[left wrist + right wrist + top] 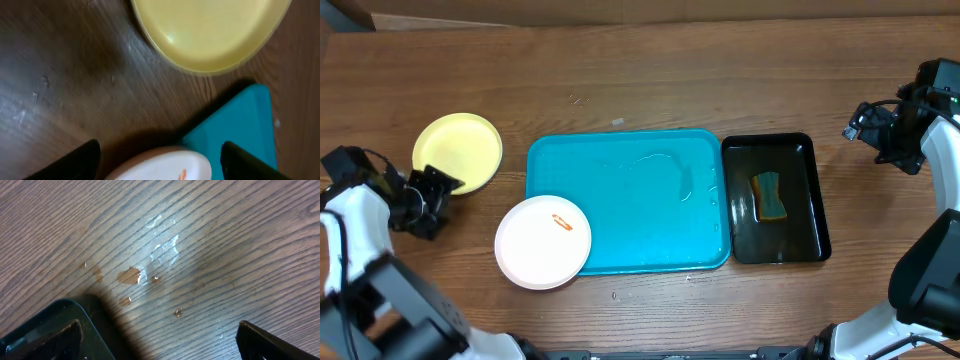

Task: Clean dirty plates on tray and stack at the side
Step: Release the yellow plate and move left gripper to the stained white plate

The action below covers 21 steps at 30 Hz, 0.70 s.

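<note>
Now, L pincer (445,192) apart nr yellow plate (457,152), R pincer (860,120) apart, far right

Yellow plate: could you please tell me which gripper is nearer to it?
Left. The left gripper sits just beside the yellow plate; the right gripper is far across the table, beyond the black tray.

Overhead: straight down, far off, whole counter (720,60) in frame. Left wrist: close, tilted down, sharing yellow plate (210,30), white plate (160,167) and blue tray (240,125) corner with overhead. Right wrist: close over counter, black tray (55,330) corner at lower left.
</note>
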### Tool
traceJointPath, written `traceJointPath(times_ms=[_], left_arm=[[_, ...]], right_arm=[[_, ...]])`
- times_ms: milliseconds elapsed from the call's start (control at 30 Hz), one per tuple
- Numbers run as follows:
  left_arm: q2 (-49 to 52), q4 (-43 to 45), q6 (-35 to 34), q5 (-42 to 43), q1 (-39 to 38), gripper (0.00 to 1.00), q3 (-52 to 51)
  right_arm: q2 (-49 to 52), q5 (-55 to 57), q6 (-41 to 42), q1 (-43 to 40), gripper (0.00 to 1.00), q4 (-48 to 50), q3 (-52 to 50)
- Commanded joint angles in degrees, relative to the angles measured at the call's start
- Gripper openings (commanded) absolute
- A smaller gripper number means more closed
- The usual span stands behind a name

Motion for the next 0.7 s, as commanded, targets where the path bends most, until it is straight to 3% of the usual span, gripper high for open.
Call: traceJointPath(times_ms=[0, 100, 167, 267, 533, 667], left_arm=[[-9.6, -7.1, 0.7, -2.0, -0.7, 0.77, 0.7], [-13.6, -12.9, 0.7, -11.4, -2.4, 0.77, 0.6], [-14.8, -15.3, -0.2, -13.4, -4.1, 0.73, 0.3], [-15.0, -16.4, -0.2, -16.4, -6.8, 0.6, -1.6], [-15.0, -11.8, 0.0, -17.4, -10.9, 0.57, -12.2], [-15.0, -12.1, 1.2, -17.4, -10.9, 0.48, -14.0]], right_arm=[[-0.2, -0.1, 0.6, 0.0, 1.0, 0.3, 0.8], [-0.2, -0.1, 0.6, 0.0, 1.0, 0.3, 0.8], [-0.2, -0.1, 0.6, 0.0, 1.0, 0.3, 0.8], [-0.2, -0.1, 0.6, 0.0, 1.0, 0.3, 0.8], [-0.2, -0.1, 0.6, 0.0, 1.0, 0.3, 0.8], [-0.2, -0.1, 0.6, 0.0, 1.0, 0.3, 0.8]])
